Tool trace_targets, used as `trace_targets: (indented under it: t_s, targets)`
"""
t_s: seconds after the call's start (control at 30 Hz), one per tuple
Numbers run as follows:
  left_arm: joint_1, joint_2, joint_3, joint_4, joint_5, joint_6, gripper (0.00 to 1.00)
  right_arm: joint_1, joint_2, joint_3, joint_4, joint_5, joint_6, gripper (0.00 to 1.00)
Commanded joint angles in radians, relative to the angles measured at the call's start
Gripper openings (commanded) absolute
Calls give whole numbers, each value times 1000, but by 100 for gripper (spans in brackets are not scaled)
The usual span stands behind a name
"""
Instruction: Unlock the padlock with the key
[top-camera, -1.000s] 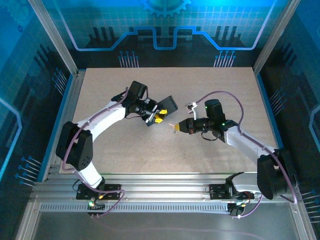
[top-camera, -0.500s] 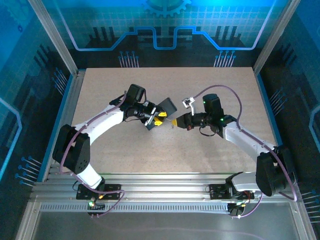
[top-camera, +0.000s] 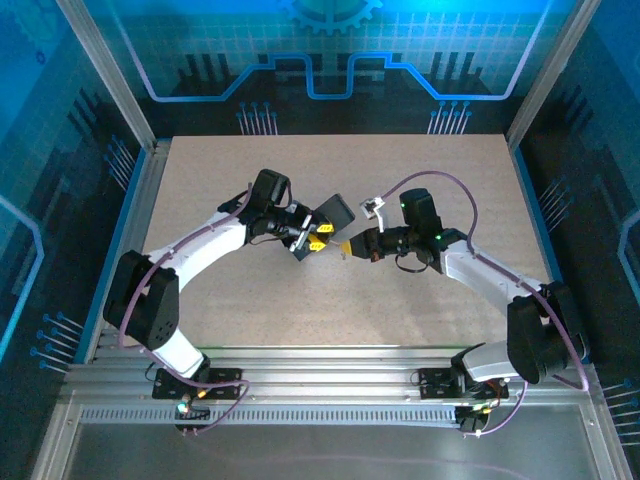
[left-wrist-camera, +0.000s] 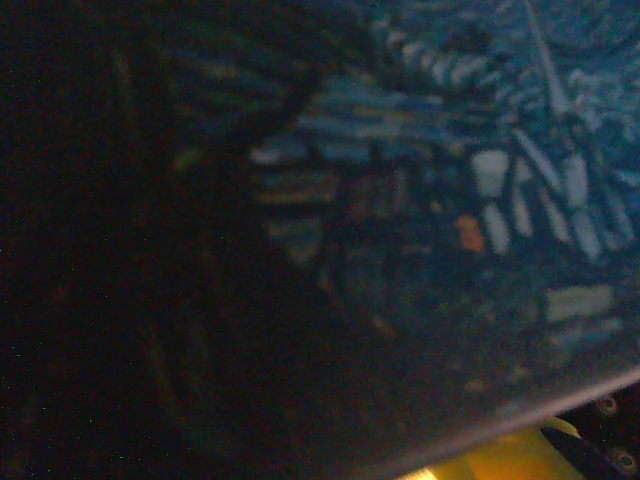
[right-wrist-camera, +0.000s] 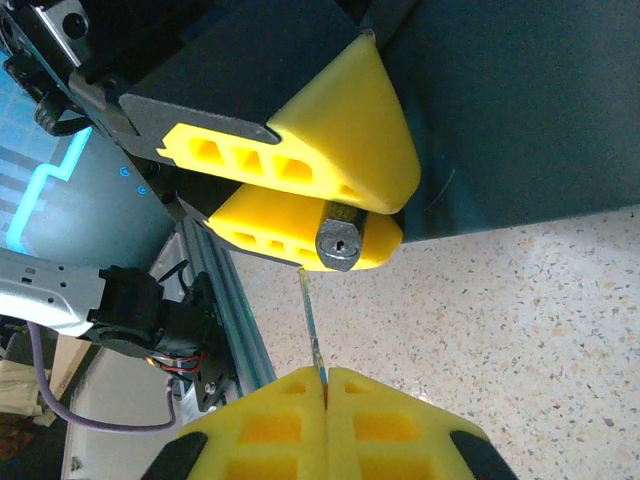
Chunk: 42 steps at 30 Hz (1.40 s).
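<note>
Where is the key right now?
Right wrist view: the key is pinched in the right tool, tip just below the padlock gripped by the left tool.

Box (left-wrist-camera: 470, 190) dark blue with paler swirling strokes (one small orange fleck); padlock (right-wrist-camera: 341, 243) grey-silver underneath, brass-yellow above; key (right-wrist-camera: 312, 330) thin, silvery; left gripper's pads (right-wrist-camera: 330, 120) and right gripper's pads (right-wrist-camera: 260, 435) bright yellow; table (right-wrist-camera: 520, 300) beige, finely speckled.
</note>
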Motion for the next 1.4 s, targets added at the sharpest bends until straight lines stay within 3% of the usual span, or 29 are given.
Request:
trace_targets:
  t_s: [0.0,0.93,1.37]
  targets:
    - [7,-55,-8,54,41,-8,0,13,13,20,3,20,-5,0]
    - [7,-68,-29,76,33,-27,0,15,49,20,76,20,72,0]
    - [8,-65,-12,40,15,1,0,48,101,68,127,18,182,0]
